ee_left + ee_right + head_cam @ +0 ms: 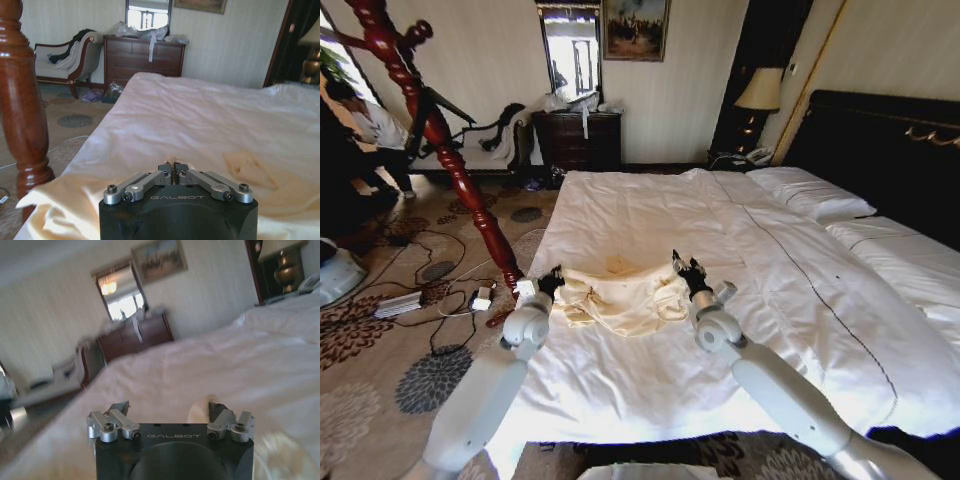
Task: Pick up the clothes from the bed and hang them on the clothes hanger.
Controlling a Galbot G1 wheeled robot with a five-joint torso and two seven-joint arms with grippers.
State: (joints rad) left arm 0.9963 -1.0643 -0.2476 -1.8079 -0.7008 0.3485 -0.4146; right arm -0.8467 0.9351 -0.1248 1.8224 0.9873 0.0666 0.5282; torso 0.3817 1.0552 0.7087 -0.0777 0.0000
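The cream clothes (620,297) lie crumpled on the bed's white duvet (650,215), near its foot. My left gripper (556,277) is at the garment's left edge. In the left wrist view it (173,167) is shut, with a bit of cream cloth pinched at its tips and more fabric (55,205) spread beneath. At the garment's right edge is my right gripper (682,265), and the right wrist view shows it (169,410) open just over the cloth (199,412). A thin black clothes hanger (445,108) hangs on the wooden stand.
A tall red-brown coat stand (460,180) leans close by the bed's left side. Cables and a power strip (398,303) lie on the patterned carpet. A dark dresser (578,138) and a chair stand at the far wall. The bed's pillows lie at the right.
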